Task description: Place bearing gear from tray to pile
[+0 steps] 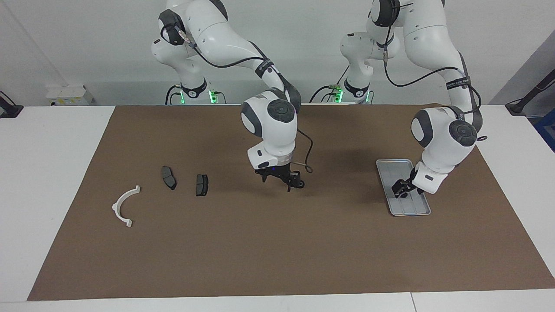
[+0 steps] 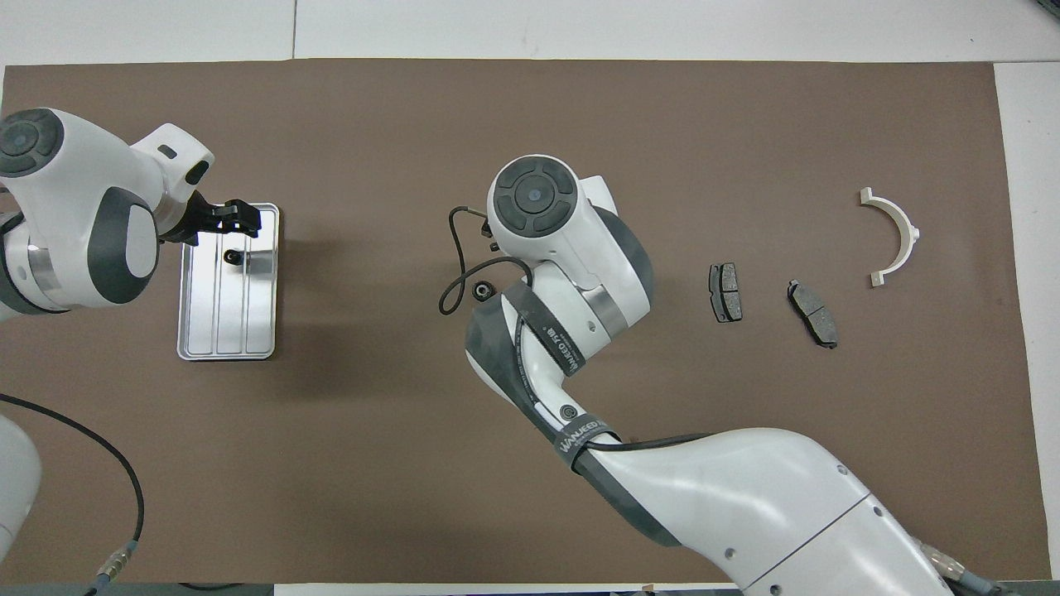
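**Gear in the tray, left claw over it**

Facing view: my left claw (image 1: pixel 401 193) hangs low over the tray (image 1: pixel 390 173), pointing down, its tip about midway along the tray's length. This claw is wide open, and it hides whatever lies under it. The tray sits on the brown mat (image 1: pixel 277 251) toward my left arm's end of the table. My right claw (image 1: pixel 289 184) hovers over the middle of the mat, between tray and pile (image 1: pixel 169 177), pointing down. It is wide open too. The pile lies toward my right arm's end: a white bracket (image 1: pixel 115 207) and two dark pads (image 1: pixel 201 185), all flat on the mat and apart from one another. The bracket is the outermost piece and a little farther from me than the pads.

Overhead view: the gear (image 2: pixel 234 257) shows as a small dark piece on a rib of the tray (image 2: pixel 224 331), in the half farther from me. My left claw (image 2: pixel 236 217) covers the tray's farther rim, just past the gear. My right claw is hidden beneath its own wrist. The pads (image 2: pixel 725 292) and the bracket (image 2: pixel 903 219) lie well apart from the tray.
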`<control>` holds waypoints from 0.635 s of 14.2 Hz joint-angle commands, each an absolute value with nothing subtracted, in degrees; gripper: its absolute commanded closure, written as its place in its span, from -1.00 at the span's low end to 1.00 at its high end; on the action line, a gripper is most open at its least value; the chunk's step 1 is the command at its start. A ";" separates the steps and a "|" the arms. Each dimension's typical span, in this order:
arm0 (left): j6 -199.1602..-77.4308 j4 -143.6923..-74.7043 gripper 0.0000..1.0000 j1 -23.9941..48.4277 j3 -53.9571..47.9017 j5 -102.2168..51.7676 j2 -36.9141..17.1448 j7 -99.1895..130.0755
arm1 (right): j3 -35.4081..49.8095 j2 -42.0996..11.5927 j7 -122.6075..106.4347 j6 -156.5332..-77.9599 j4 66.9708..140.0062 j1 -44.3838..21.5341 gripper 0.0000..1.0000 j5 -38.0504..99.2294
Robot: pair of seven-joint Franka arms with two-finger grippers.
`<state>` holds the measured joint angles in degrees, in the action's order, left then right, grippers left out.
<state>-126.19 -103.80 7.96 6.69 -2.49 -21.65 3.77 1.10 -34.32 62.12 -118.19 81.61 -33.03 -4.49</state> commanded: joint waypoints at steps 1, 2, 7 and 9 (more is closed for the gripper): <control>-129.11 -106.96 -0.49 8.00 6.15 -1.85 -20.30 2.29 | 1.23 -37.79 65.91 -118.65 79.10 -35.67 -1.00 -5.98; -129.63 -106.96 -0.38 7.82 6.15 -1.85 -20.30 2.20 | 1.23 -38.49 66.00 -118.74 78.84 -36.29 -1.00 -5.98; -129.64 -108.46 -0.15 6.42 6.24 -1.85 -20.13 0.27 | 2.72 -40.43 67.41 -119.62 77.96 -37.18 -0.98 -7.47; -130.25 -108.98 -0.15 5.89 6.15 -1.85 -20.13 0.26 | 2.81 -41.30 67.67 -119.79 77.78 -37.79 -0.97 -7.47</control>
<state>-128.36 -106.47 6.94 6.58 -2.49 -21.65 1.25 2.33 -39.54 65.97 -119.18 79.49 -37.56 -6.06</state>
